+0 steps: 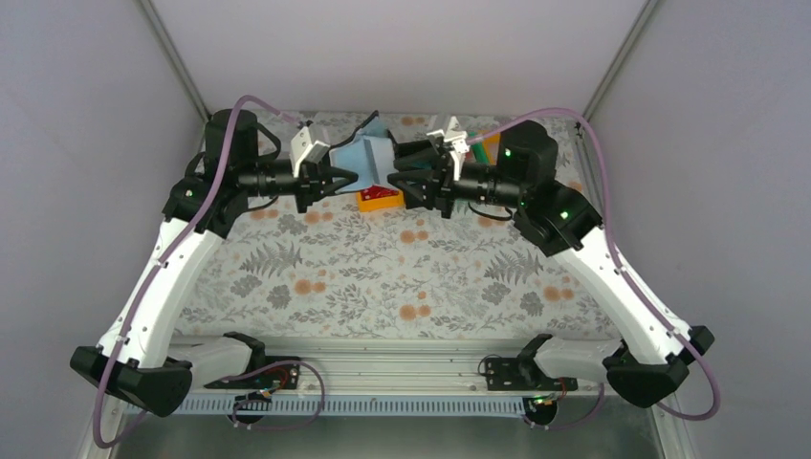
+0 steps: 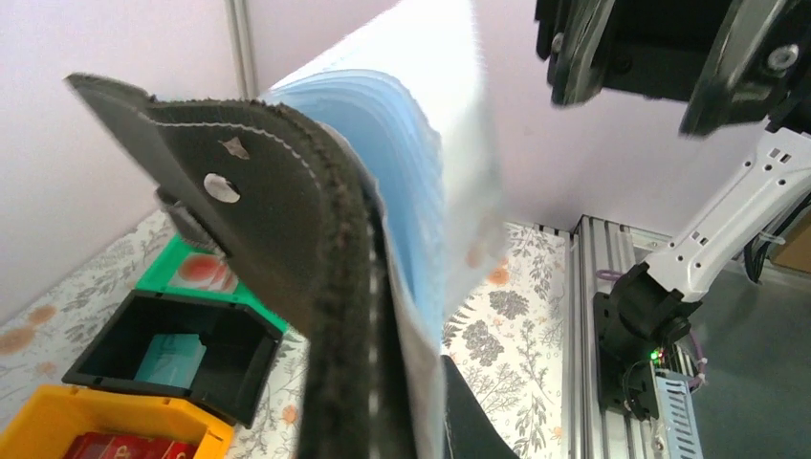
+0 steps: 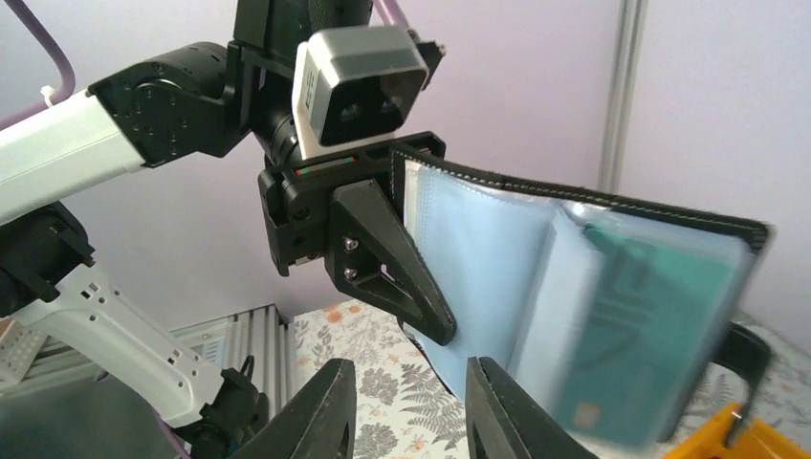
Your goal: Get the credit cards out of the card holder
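1. The card holder (image 1: 371, 158) is up in the air at upper centre of the overhead view, between the two wrists. It hangs above the far part of the table (image 1: 383, 277), with the orange bin (image 1: 379, 199) just under it in the frame.
2. The left hand (image 1: 342, 178) is clamped on the holder's left cover. In the right wrist view one finger lies across the pale blue inner face. The book hangs open, its leaves fanning toward the right of that frame.
3. The right hand (image 3: 409, 378) is narrowly parted and holds nothing. Its fingers sit at the bottom edge of its own view, under the holder's lower edge and apart from it.
4. One teal credit card (image 3: 631, 325) shows inside a clear pocket (image 3: 708, 287) in the right half of that frame. It is motion-blurred, with what looks like a chip near its lower corner. I cannot tell how many more cards are tucked in.
5. Judged step: getting the right hand onto a card edge.
   - Widen the jaws a little first.
   - Approach the pocket's open side, not the black cover.
   - Pinch only the card's exposed margin, then pull in line with the pocket.
6. Wait for the leaves to stop swinging before closing, since a blurred target invites a miss.
7. Risks:
   - Pinching pocket film together with the card.
   - Tugging the holder out of the left hand's grip. Pull slowly and straight.
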Action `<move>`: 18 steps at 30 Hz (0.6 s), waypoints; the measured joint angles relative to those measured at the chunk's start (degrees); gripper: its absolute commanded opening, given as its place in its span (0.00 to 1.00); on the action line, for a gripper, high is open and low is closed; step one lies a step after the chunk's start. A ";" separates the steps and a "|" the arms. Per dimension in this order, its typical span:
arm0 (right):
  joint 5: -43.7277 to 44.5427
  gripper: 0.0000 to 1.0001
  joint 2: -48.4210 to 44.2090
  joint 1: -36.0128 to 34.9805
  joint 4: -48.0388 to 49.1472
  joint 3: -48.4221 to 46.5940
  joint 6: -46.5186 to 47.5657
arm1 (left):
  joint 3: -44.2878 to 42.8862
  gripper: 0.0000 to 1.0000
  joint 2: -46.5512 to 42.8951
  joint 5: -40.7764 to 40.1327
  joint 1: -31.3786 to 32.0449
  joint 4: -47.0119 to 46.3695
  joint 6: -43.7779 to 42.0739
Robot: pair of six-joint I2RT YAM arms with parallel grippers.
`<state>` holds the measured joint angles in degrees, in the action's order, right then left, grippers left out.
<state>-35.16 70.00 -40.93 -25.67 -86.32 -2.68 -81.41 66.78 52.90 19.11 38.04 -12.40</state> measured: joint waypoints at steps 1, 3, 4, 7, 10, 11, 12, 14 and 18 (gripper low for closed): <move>0.39 0.32 -0.68 0.22 -0.15 0.04 0.48 | -0.02 0.02 0.02 0.00 0.02 0.11 -0.44; 1.14 0.32 -1.70 0.70 -0.33 0.11 1.25 | -0.15 0.02 0.02 -0.11 0.00 0.50 -1.31; 1.36 0.32 -2.05 1.05 -0.31 0.11 1.53 | -0.31 0.02 0.02 -0.26 0.00 0.59 -1.75; 1.53 0.33 -2.23 1.86 -0.31 0.11 1.92 | -1.36 0.02 0.17 -0.66 0.00 1.22 -3.28; 1.29 0.39 -1.66 2.25 -0.31 0.11 1.97 | -2.73 0.02 0.55 -0.85 0.00 1.60 -4.66; 1.27 0.42 -1.42 2.27 -0.28 0.11 2.01 | -3.10 0.02 0.63 -0.83 0.00 1.75 -5.11; 1.25 0.45 -1.16 2.34 -0.31 0.11 2.05 | -3.65 0.02 0.79 -0.83 0.00 2.14 -5.86; 0.85 0.49 -0.90 2.64 -0.17 0.13 2.01 | -4.70 0.02 1.11 -0.81 0.00 3.28 -7.91; -2.03 0.58 -0.94 4.20 2.05 0.37 1.77 | -8.13 0.02 1.88 -0.76 0.02 8.26 -15.58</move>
<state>-37.19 69.06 -36.73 -23.62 -85.95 -0.91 -89.54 68.66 52.14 19.14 46.30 -27.99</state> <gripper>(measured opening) 0.529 0.048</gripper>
